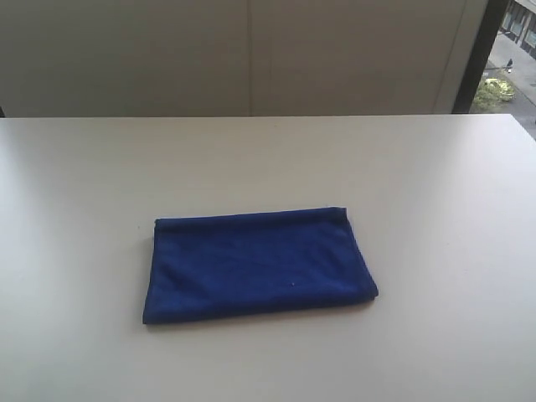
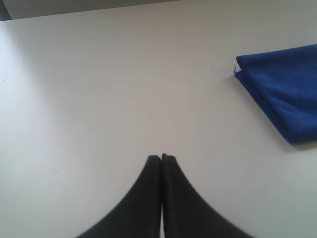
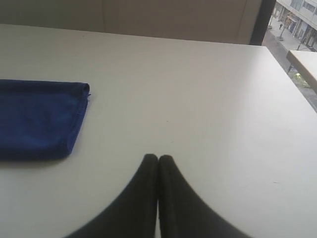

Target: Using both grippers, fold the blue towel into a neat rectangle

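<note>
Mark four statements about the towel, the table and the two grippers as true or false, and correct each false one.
1. The blue towel lies folded into a rectangle on the table. True.
2. The left gripper is clamped on a corner of the towel. False: it is shut on nothing, and the towel lies apart from it.
3. The right gripper is shut and holds nothing. True.
4. The towel hangs over the table's edge. False: it lies wholly on the tabletop.
</note>
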`<state>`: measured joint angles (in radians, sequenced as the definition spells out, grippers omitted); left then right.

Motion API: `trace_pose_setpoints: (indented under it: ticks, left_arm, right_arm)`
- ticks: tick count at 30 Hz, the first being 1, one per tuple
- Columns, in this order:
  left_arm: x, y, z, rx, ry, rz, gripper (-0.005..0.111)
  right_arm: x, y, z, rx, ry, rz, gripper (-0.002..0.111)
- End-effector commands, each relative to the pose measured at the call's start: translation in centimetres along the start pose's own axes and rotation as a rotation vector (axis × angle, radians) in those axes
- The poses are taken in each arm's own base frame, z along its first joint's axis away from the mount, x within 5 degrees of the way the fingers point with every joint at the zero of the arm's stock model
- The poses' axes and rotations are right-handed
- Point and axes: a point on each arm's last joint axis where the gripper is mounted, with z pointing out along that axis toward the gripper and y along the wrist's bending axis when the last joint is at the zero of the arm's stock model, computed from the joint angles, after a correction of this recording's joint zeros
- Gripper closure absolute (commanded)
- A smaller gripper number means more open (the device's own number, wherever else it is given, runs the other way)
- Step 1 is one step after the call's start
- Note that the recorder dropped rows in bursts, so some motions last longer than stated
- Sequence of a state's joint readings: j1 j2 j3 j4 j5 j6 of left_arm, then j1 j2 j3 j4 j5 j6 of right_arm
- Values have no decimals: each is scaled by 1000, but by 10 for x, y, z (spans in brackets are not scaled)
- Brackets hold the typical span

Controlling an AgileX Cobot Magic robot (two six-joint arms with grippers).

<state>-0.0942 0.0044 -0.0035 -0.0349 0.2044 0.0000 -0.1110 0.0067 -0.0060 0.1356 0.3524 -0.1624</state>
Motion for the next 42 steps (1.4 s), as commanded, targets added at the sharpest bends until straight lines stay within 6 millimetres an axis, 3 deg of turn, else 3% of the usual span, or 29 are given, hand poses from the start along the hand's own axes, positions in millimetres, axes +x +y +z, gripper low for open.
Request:
trace_pose_setpoints:
  ticks: [1, 16, 42]
  left_arm:
    - [1, 0, 0, -2, -3, -2, 107]
    - [1, 0, 0, -2, -3, -2, 107]
    - [1, 0, 0, -2, -3, -2, 107]
  right_arm:
    - [2, 0, 0, -3, -1, 87, 108]
    - [2, -5, 0, 51, -5, 90, 108]
    - [0, -2, 0, -9, -15, 62, 108]
